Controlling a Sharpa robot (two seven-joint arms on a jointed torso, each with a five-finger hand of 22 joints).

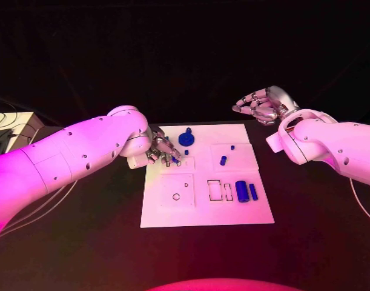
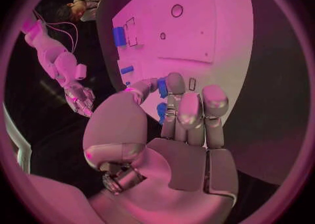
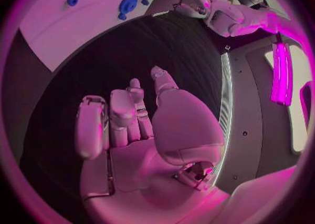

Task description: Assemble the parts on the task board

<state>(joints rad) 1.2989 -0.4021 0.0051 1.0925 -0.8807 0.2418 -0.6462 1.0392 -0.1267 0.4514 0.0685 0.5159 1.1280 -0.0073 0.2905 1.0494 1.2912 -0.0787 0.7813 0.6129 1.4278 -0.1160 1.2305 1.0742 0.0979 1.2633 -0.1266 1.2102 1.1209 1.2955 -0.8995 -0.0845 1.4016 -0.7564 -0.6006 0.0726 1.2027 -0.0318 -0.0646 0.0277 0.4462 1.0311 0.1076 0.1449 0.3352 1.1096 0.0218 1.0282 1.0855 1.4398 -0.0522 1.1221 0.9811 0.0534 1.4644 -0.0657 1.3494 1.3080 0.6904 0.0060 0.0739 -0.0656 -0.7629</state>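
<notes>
Black table [image 1: 80,242] with white rectangular task board [image 1: 204,209] at centre | left hand [image 1: 164,149] fingertips pinch a small blue part [image 2: 162,87] over the board's upper left | right hand [image 1: 261,104] curled, empty, upper right, off board.

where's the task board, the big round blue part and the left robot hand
task board [image 1: 172,213], head view, bare near-left corner
big round blue part [image 1: 186,139], head view, its middle
left robot hand [image 1: 165,150], head view, middle of the hand

Black table [image 1: 80,242]; white task board [image 1: 204,213] flat on it
</notes>
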